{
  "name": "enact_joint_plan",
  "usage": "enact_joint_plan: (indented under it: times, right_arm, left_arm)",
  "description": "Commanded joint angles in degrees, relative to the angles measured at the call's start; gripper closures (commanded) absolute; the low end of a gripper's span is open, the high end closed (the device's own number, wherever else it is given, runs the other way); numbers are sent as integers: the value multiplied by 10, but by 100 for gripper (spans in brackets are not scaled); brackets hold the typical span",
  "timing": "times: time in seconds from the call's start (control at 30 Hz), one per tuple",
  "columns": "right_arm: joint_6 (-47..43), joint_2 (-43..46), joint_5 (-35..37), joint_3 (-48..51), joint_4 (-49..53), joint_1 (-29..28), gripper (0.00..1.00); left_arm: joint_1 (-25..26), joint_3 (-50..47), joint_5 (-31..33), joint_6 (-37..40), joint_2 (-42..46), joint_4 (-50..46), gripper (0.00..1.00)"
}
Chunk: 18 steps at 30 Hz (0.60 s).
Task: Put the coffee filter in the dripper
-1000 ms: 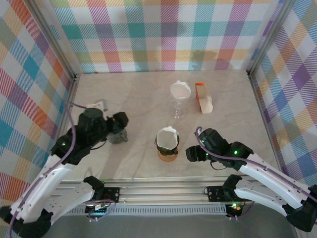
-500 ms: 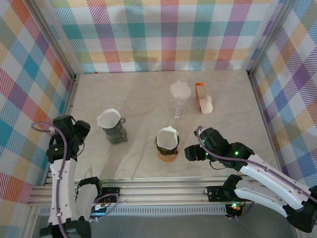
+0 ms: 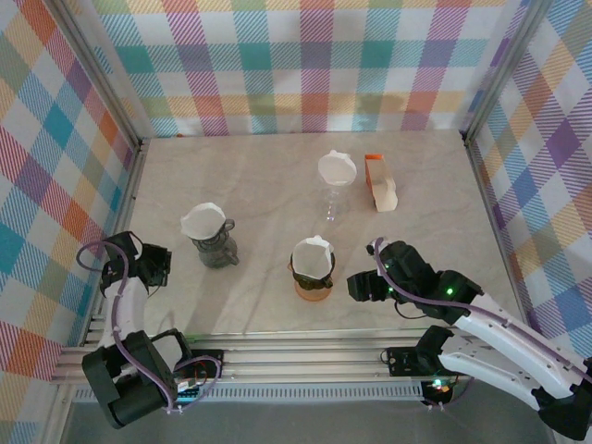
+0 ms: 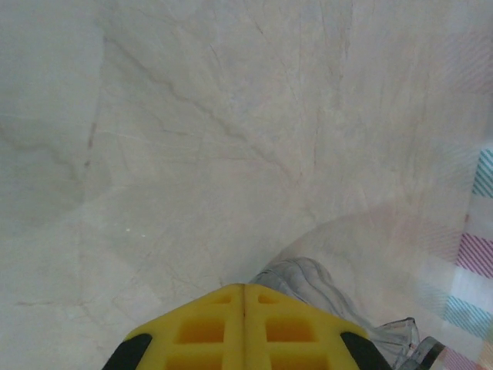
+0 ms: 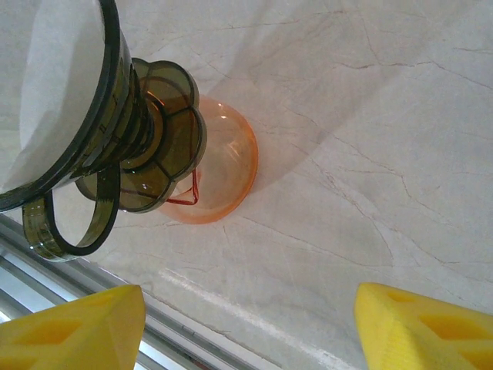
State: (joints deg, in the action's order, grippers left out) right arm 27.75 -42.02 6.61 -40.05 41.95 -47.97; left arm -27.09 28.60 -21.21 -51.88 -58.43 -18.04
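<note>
Seen from above, the filter (image 3: 313,250) sits in the dripper (image 3: 305,276) by the table's (image 3: 259,185) near edge, just left of the wide right gripper (image 3: 358,287), with the left gripper (image 3: 157,268) well apart; its wrist view shows shut, empty fingers (image 4: 200,333); the right wrist view shows the dripper up-left.

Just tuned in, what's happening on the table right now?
Each dripper already holds a paper filter: the grey dripper, the brown dripper on its orange base, and the clear dripper at the back. The left claw is shut and empty near the left edge of the table. The right claw is open beside the brown dripper, not touching it.
</note>
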Motion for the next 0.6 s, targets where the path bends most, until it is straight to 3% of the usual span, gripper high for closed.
enact_joint_plan:
  times: [0.0,0.33,0.57]
  right_arm:
    - [-10,8,8,2,-8,-1,28]
    - [-11,19,19,-5,5,-2,28]
    - [-8,21,18,-6,9,-1,28]
  left_arm:
    - [7,-10,-40,-25,-23,68,100]
    - [93,-39,-22,-68,-81,141,100]
    - [125,-51,-14,-69,-94,165,100]
